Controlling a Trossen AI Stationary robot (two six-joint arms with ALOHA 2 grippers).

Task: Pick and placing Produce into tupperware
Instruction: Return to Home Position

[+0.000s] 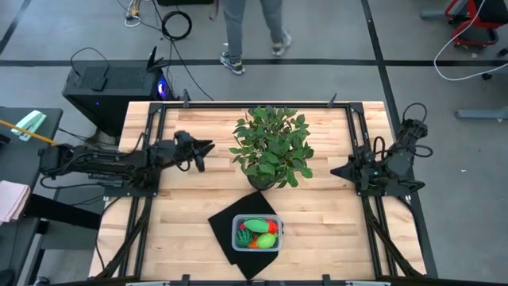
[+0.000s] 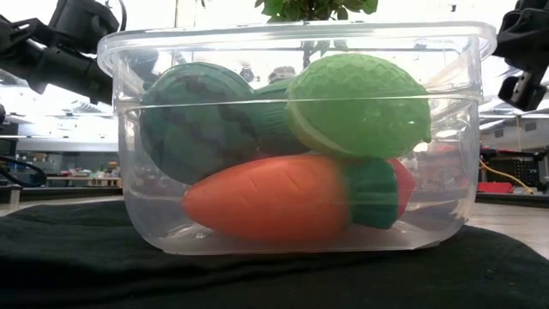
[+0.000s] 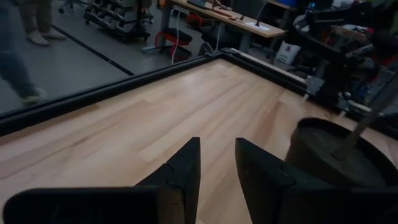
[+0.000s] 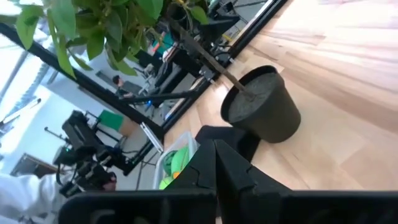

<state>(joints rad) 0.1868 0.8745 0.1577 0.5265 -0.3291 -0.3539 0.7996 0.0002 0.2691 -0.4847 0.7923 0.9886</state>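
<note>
The left pincer (image 1: 205, 151), at nine o'clock of the potted plant (image 1: 271, 147), is slightly parted and empty. At six o'clock the tupperware (image 1: 235, 235) holds the produce (image 1: 258, 233) on the black mat (image 1: 225, 225). The right pincer (image 1: 335, 169), at three o'clock, is closed on nothing. Either arm swinging inward could snag leaves and topple the plant.

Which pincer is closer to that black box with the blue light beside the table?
Left. The left pincer is over the table's left half, toward the black box; the right pincer is beyond the potted plant.
</note>
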